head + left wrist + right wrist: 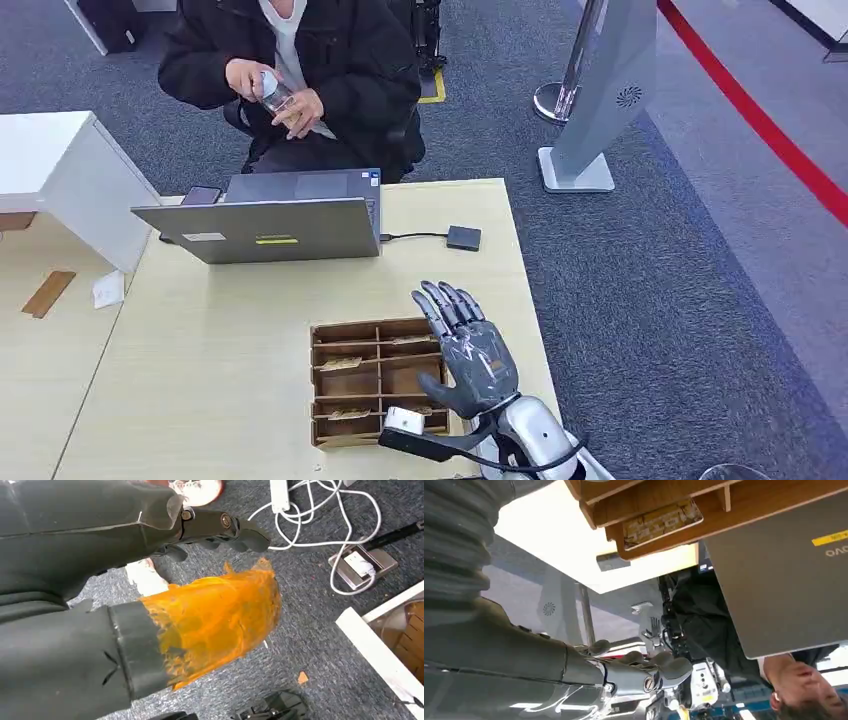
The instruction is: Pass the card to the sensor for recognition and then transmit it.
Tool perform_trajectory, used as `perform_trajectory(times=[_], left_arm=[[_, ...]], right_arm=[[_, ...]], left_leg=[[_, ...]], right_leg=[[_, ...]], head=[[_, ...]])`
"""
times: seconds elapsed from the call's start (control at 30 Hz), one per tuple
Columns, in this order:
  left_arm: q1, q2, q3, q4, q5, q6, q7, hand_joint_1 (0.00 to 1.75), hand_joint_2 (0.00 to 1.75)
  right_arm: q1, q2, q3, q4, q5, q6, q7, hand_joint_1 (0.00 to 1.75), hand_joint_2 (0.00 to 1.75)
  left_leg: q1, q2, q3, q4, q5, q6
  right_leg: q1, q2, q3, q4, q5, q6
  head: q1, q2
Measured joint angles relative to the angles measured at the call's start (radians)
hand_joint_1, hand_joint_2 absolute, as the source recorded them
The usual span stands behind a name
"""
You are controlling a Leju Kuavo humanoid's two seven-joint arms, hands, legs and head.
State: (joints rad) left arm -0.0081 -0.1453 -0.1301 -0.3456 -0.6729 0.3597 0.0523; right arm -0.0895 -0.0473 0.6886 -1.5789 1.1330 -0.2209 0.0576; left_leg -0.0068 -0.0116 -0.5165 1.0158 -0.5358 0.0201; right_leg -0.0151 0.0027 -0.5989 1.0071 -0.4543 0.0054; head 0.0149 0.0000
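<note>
cards (342, 363) are seen lying flat in the compartments of the wooden tray (375, 380), which sits on the near part of the table (200, 350), so that's where the task's thing is found right now. the right hand (470, 355) is raised just beside the tray's right edge, palm side turned toward the tray, fingers (445, 303) stretched out straight and close together, thumb stuck out low toward the tray, and nothing is seen held in it. no card is touched by the fingers; the closest cards lie just to their left and below, down in the slots. in the right wrist view a card (663, 522) can be made out in a tray slot, apart from the hand. the left hand (215, 535) is hung down over the carpet with its fingers stretched out, and nothing is seen gripped in it. which step is in hand can't really be settled: an empty hand next to the tray would fit a reach for a card just as well as a hand back after one was handed over. further back a laptop (265, 225) is parked with a small black box (463, 237) cabled to it, probably the sensor, well apart from the hand. behind the table a person (290, 80) is seated, holding a bottle.
</note>
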Motion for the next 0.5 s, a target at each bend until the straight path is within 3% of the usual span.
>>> perform_trajectory(times=[0.27,0.5], left_arm=[[0.0,-0.003,0.0,0.0,-0.003,-0.003,0.001,0.0,0.0],[0.0,-0.004,0.0,0.0,-0.009,-0.004,0.006,0.0,0.0]], right_arm=[[-0.01,0.0,0.003,0.025,0.001,0.002,0.003,0.19,1.75],[-0.014,0.0,0.003,0.035,0.001,0.005,0.006,0.21,1.75]], left_leg=[[0.0,0.0,0.0,0.0,0.0,0.0],[0.0,0.0,0.0,0.0,0.0,0.0]], right_leg=[[0.0,0.0,0.0,0.0,0.0,0.0],[0.0,0.0,0.0,0.0,0.0,0.0]], head=[[0.0,0.0],[0.0,0.0]])
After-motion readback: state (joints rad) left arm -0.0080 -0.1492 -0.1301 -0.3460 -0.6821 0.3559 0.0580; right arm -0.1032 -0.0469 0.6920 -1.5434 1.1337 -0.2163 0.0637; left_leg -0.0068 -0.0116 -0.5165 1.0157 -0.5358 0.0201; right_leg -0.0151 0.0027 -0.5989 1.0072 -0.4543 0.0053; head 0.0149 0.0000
